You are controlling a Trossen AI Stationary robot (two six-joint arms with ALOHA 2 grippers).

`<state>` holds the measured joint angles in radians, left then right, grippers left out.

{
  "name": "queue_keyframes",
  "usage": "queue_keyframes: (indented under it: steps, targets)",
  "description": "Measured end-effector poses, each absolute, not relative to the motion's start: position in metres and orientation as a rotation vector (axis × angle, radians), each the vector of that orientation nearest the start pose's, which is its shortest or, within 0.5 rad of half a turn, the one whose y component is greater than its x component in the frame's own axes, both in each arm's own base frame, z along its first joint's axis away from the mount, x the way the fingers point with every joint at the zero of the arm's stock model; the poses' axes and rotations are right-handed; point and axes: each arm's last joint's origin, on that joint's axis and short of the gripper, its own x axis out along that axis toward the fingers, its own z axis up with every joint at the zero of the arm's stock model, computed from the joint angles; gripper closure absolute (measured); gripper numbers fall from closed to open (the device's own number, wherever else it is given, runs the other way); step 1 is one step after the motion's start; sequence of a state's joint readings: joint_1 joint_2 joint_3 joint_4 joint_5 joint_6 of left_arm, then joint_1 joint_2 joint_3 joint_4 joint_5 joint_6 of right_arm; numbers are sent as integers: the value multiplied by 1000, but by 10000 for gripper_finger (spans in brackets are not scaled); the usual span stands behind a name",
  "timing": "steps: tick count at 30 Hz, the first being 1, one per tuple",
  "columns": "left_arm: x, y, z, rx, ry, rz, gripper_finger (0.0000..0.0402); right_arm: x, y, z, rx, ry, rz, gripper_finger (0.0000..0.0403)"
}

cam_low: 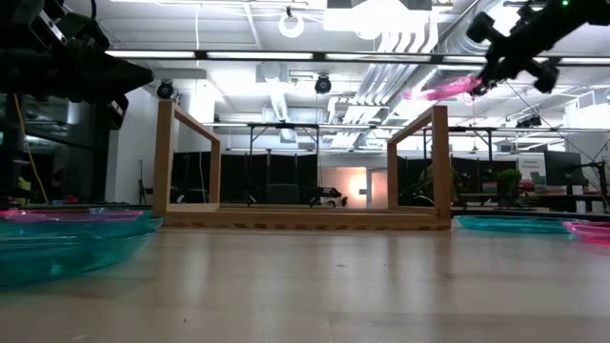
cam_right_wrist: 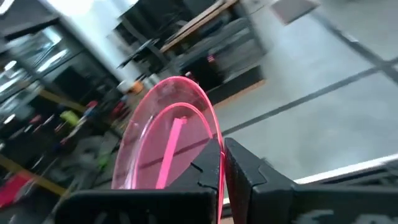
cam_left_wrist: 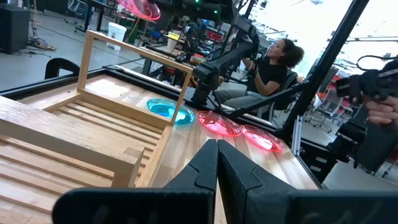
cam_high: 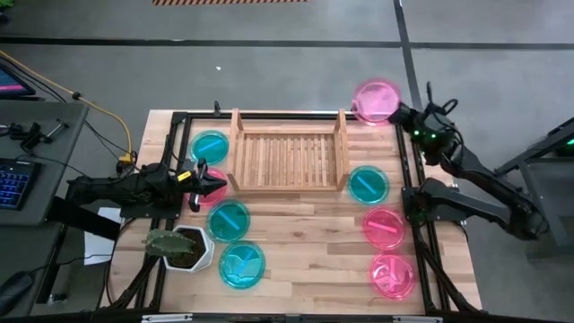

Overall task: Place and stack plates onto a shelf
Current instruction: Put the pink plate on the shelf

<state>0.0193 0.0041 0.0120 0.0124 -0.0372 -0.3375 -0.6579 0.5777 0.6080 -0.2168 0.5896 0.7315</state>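
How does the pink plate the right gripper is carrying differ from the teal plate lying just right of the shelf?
The pink plate is pinched at its rim in the shut right gripper; the teal plate is free. The pink plate hangs in the air past the shelf's far right corner; the teal plate lies flat on the table. They differ in colour. Both are round, translucent and look the same size.

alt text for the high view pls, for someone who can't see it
The right gripper holds a pink plate by the far right corner of an empty wooden shelf. Teal and pink plates lie on the table around it; the left gripper is shut near a potted plant.
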Motion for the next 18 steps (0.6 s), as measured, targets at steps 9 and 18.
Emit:
queue_keyframes:
  steps: [9, 18]
  targets:
    - [97, 3, 169, -338, -30, 53, 401, 157, -81, 295, 594, -194, -952, 403]
    - [97, 3, 169, -338, -30, 53, 401, 214, -65, 321, 484, 14, -824, 403]
